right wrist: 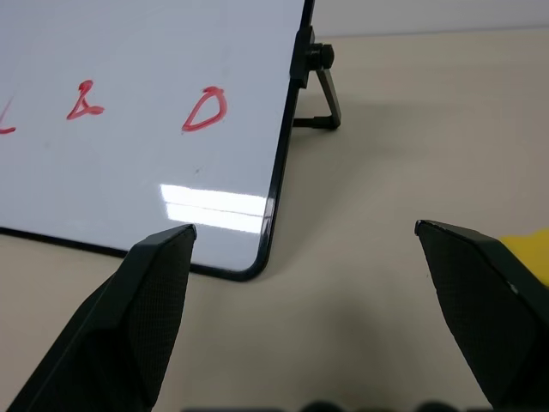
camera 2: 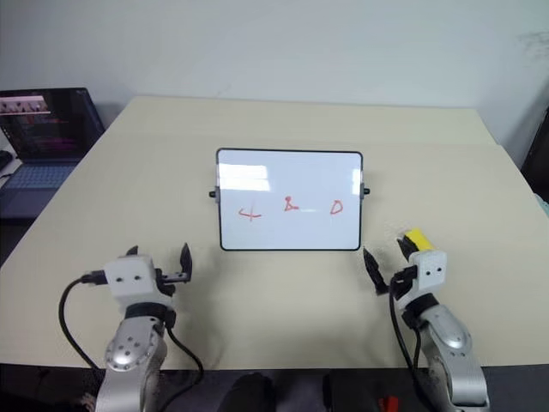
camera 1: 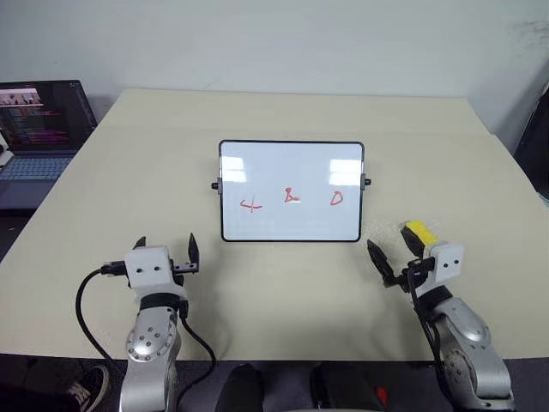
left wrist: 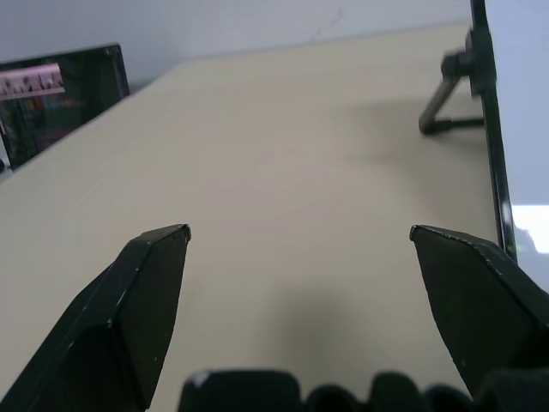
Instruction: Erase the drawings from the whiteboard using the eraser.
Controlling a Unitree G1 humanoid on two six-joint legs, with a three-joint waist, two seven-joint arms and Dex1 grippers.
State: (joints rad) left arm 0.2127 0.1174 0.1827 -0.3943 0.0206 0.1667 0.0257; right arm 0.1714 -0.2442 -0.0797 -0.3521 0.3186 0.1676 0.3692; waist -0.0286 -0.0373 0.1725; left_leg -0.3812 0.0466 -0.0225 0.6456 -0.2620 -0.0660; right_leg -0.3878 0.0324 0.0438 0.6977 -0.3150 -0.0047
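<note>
Beige counter [camera 1: 283,112] spreads wide under you, operator, pale wall behind it. Nearest in, your left gripper [camera 1: 165,247] hovers over bare surface with its jaws spread wide and nothing between them. Your right gripper [camera 1: 394,253] sits on the other side, jaws fully apart too, gripping nothing. The eraser [camera 1: 419,231], that little yellow block, lies on the counter just beside the right gripper's outer finger. Between the two arms and a bit farther out, the whiteboard [camera 1: 292,167] stands tilted on its fold-out legs, near edge resting on the counter. The drawings [camera 1: 292,199] run in a red row across its lower half, untouched. Plenty of open counter on both sides and beyond the board. Far off past the left edge, a laptop [camera 1: 39,129] glows with its screen open.
</note>
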